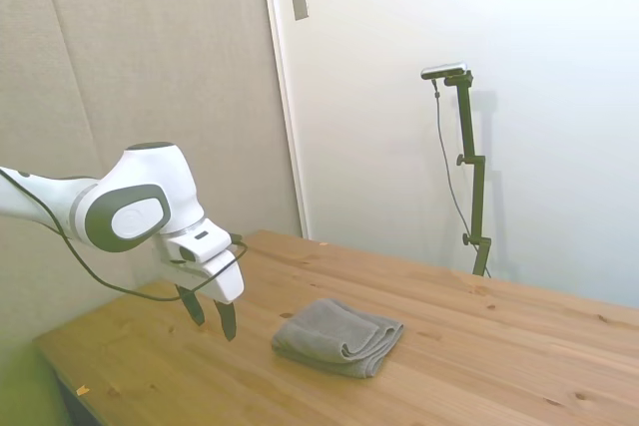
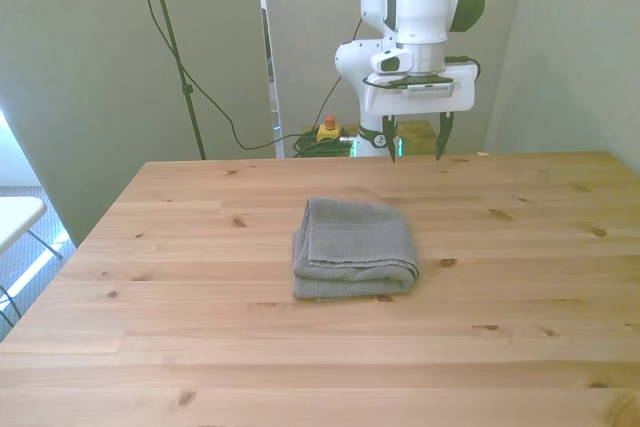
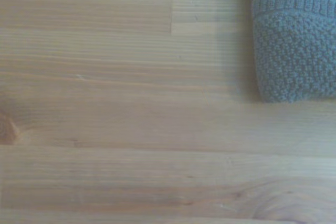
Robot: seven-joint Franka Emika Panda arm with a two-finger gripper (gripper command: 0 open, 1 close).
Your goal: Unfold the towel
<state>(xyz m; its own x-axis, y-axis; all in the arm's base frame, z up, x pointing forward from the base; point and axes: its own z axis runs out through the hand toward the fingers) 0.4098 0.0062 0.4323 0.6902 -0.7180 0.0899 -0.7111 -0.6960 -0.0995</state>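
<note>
Side view: the towel [image 1: 338,336] is grey terry cloth, folded into a soft rectangle with thick rounded layered edges. It lies flat on the wooden table [image 1: 479,356], which is pale knotty planks. My gripper [image 1: 212,314] hangs above the table beside the towel, apart from it, holding nothing.

Front view: the towel [image 2: 354,247] sits near the table's [image 2: 200,327] middle. My gripper [image 2: 415,142] is behind it over the far edge, fingers spread wide and empty.

Wrist view: one towel [image 3: 294,35] corner shows a nubbly weave with a ribbed band, on smooth wood grain.
</note>
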